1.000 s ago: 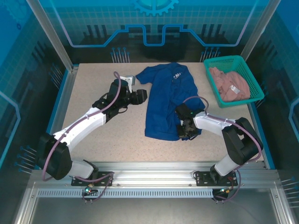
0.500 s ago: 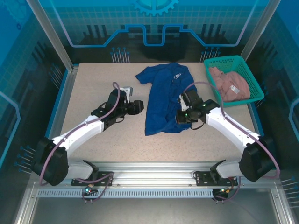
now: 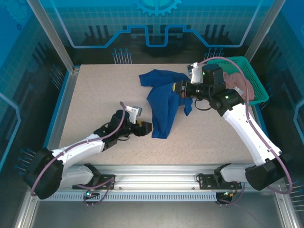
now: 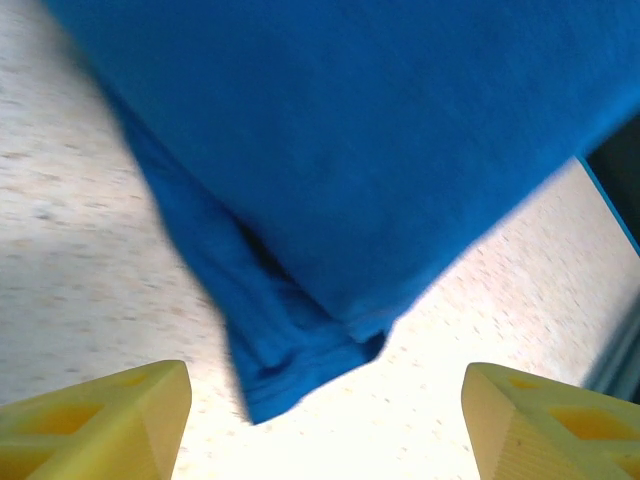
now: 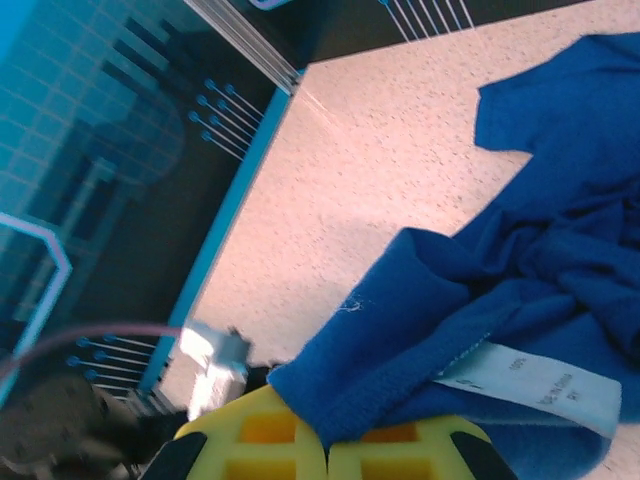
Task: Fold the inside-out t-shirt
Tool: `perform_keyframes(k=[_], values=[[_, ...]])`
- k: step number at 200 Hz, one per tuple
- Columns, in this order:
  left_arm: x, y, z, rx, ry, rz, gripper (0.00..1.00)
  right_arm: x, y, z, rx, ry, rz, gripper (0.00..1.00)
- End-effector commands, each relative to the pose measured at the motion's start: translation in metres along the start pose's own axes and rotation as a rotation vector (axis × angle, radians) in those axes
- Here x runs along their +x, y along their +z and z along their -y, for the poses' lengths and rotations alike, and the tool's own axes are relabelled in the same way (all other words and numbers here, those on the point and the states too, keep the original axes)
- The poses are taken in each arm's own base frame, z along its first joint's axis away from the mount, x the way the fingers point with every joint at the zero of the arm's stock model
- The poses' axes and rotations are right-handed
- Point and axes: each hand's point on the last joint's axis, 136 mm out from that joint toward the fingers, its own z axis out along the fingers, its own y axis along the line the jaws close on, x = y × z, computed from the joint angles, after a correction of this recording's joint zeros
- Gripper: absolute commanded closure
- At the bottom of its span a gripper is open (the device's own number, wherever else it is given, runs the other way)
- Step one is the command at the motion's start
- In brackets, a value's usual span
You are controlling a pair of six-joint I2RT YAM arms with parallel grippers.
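The table (image 3: pixel 95 104) carried the shirt (image 3: pixel 161 102) over its centre and rear, right of the midline. The shirt was not flat. One portion lay bunched on the table toward the rear. The rest was raised at its right side and ran as a narrow band toward the near edge, ending just beside the left gripper (image 3: pixel 147 128). A green basket (image 3: pixel 259 92) stood at the rear right corner, apart from the shirt.

The right gripper (image 3: pixel 183 90) was held above the table at the shirt's raised right side. In the right wrist view its jaws were pressed together on a thick fold of shirt (image 5: pixel 400 330) and pinched it. The left gripper was low over the table. In the left wrist view its yellow fingers (image 4: pixel 100 420) were spread wide with nothing between them, and the shirt's lower corner (image 4: pixel 290 370) lay just ahead of the gap.

A white label (image 5: pixel 530 385) showed on the cloth near the pinched fold.

Handling, as judged: the shirt was light, soft and limp. It would sag and bunch from any single hold, and it would not keep a shape until laid flat. Hems, seams and corners offer the firmest hold. The free lower corner suits the left gripper.
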Motion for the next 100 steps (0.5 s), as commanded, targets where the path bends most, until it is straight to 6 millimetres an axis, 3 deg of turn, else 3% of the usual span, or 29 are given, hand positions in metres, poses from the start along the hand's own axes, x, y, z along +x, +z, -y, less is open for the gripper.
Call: perform_keyframes(k=[1, 32, 66, 100], values=[[-0.001, 0.008, 0.012, 0.033, 0.041, 0.032, 0.25, -0.037, -0.011, -0.029, -0.101, 0.003, 0.103, 1.0], [0.019, 0.03, 0.0, 0.011, 0.074, -0.036, 0.24, -0.054, -0.017, -0.027, -0.078, -0.004, 0.146, 1.0], [0.044, 0.05, -0.02, -0.045, 0.033, -0.13, 0.27, -0.057, -0.016, -0.009, -0.038, 0.016, 0.147, 1.0], [0.061, 0.066, -0.021, -0.038, -0.01, -0.205, 0.3, -0.056, -0.013, 0.001, -0.022, 0.025, 0.146, 1.0]])
